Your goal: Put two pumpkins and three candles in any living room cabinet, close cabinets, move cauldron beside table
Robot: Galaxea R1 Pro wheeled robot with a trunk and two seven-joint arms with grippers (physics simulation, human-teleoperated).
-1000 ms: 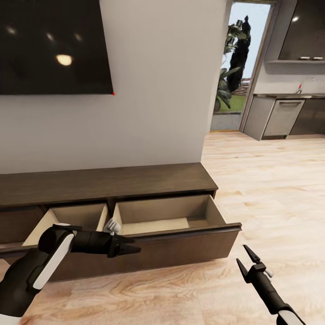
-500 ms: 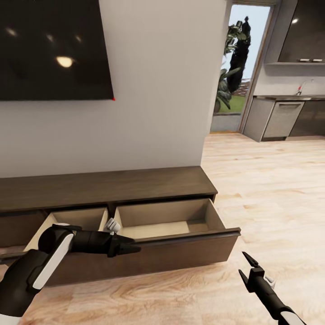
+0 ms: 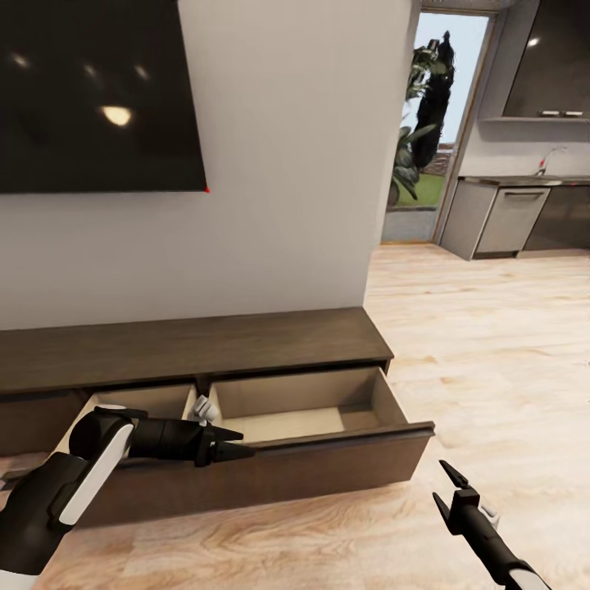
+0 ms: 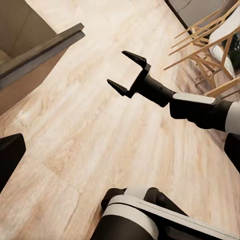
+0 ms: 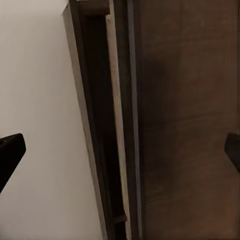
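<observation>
The long dark-brown cabinet point(image 3: 205, 340) runs along the wall under a TV. Its wide drawer point(image 3: 328, 455) is pulled out, and both pale compartments that I can see are bare. My left gripper point(image 3: 246, 442) hovers over the drawer's front edge near the divider. In the left wrist view its fingertips point(image 4: 10, 155) sit far apart, so it is open and holds nothing. My right gripper point(image 3: 440, 482) is open over the floor, right of the drawer's corner, and appears again as the right gripper point(image 4: 117, 67). The right wrist view looks at the cabinet's front. No pumpkin, candle or cauldron is in view.
A black TV point(image 3: 90, 82) hangs above the cabinet. To the right, wooden floor point(image 3: 492, 344) leads to a glass door with plants point(image 3: 426, 123) and grey kitchen units point(image 3: 512, 213). Wooden chairs point(image 4: 210, 45) stand behind my right arm.
The whole picture has slid down slightly, so the camera has moved. The arms and the open drawer hold about the same places relative to each other.
</observation>
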